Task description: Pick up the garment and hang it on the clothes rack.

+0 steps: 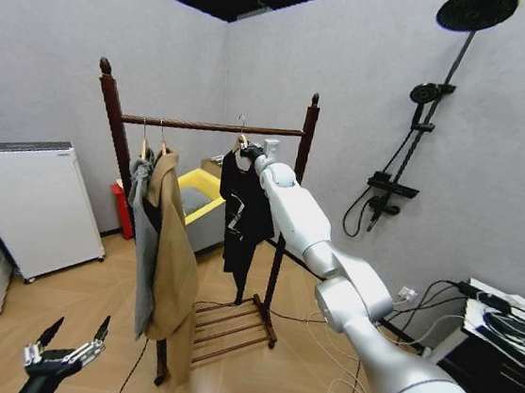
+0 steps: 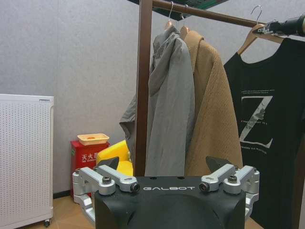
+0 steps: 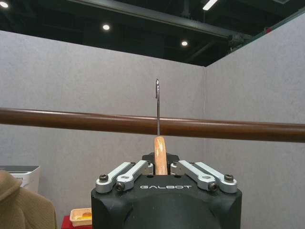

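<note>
Black metal up close: the left gripper [image 2: 167, 183] hangs low in front of the clothes rack [image 1: 298, 134], fingers spread, holding nothing, "GALBOT" on its housing. Further out, the right gripper [image 1: 252, 151] is clenched on the garment [image 1: 242, 208] by its wooden hanger, hook [image 3: 157, 107] standing just above the rack's rail. Best lift a touch, carry the hook over, lower squarely. Beyond the rack, a red box [image 2: 86, 155] bears Chinese characters.
</note>
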